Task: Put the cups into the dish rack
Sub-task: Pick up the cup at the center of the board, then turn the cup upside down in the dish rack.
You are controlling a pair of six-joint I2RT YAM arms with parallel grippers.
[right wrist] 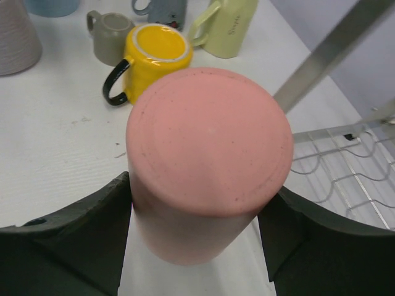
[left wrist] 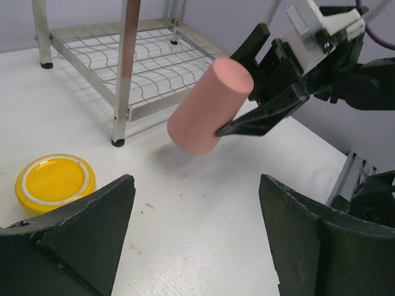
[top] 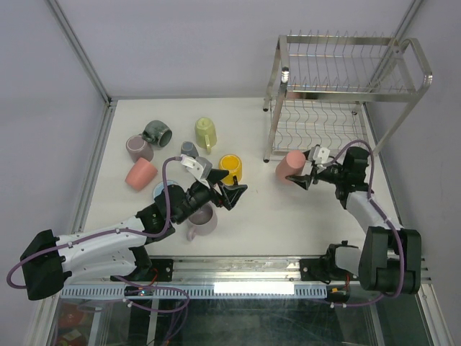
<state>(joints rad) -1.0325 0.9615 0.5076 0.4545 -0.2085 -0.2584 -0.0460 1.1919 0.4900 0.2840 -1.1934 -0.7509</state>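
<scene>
My right gripper (top: pixel 306 175) is shut on a salmon pink tumbler (top: pixel 290 167), holding it tilted and low over the table just in front of the chrome dish rack (top: pixel 338 94). In the right wrist view the tumbler's base (right wrist: pixel 210 148) fills the gap between the fingers. The left wrist view shows the held tumbler (left wrist: pixel 207 108) in front of the rack's lower shelf (left wrist: pixel 133 61). My left gripper (top: pixel 234 194) is open and empty, pointing right, beside a yellow mug (top: pixel 231 169). Other cups lie at mid-left: a dark green mug (top: pixel 157 132), a mauve cup (top: pixel 139 148), a salmon tumbler (top: pixel 141 174).
A pale yellow-green mug (top: pixel 206 132) and a grey mug (top: pixel 204 167) stand behind my left gripper. A light blue cup (top: pixel 162 191) and a mauve mug (top: pixel 202 221) sit by the left arm. Both rack shelves hold nothing.
</scene>
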